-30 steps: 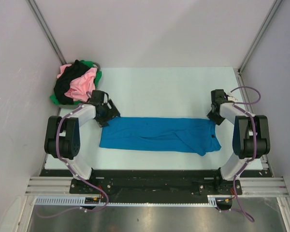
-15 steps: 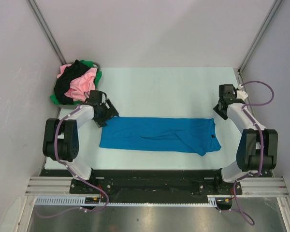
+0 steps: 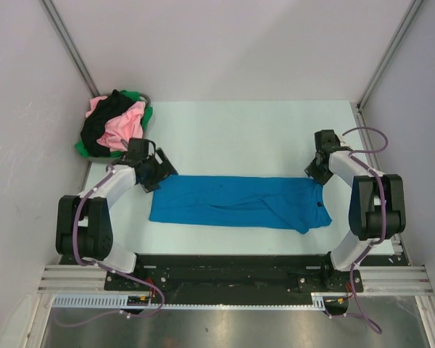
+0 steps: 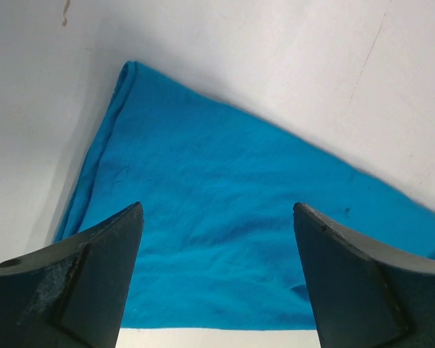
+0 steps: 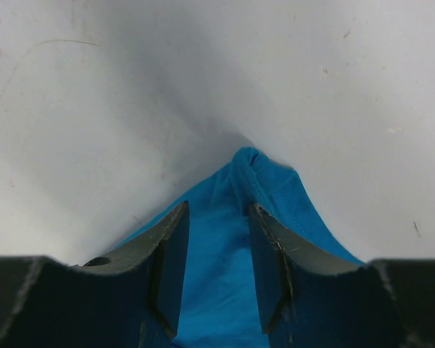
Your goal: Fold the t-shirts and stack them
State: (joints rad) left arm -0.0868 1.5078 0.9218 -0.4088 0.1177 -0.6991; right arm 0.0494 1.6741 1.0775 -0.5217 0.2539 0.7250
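Blue t-shirt (image 3: 239, 203): It lies flat on the counter (image 3: 246, 138). It is folded into one long strip that runs from left to right.
Where the strip is: It lies in the near half of the counter, between the two pincers. One pincer is at each far corner of the strip.
Look of the strip: The left end is straight. The near right corner dips a little toward the near edge. A soft crease runs along the middle.
Left pincer (image 3: 157, 176): It is at the far left corner of the strip, pointing down at the cloth.
Left pincer's fingers (image 4: 94, 275): They are wide apart and hold nothing. The blue cloth lies under the gap, and the shirt's corner points away from the camera. A rolled edge runs down the left side of the cloth.
Right pincer (image 3: 315, 172): It is at the far right corner of the strip.
Right pincer's fingers (image 5: 170, 254): They are partway apart. The tip of the blue corner shows just past them, and blue cloth fills the gap. They do not look squeezed on the cloth. I cannot tell if they touch it.
Other t-shirts (image 3: 114, 130): They sit in a messy heap at the far left, next to the wall. Pink and black are on top, and green peeks out at the edges. The heap is apart from the blue strip, just behind the left pincer.
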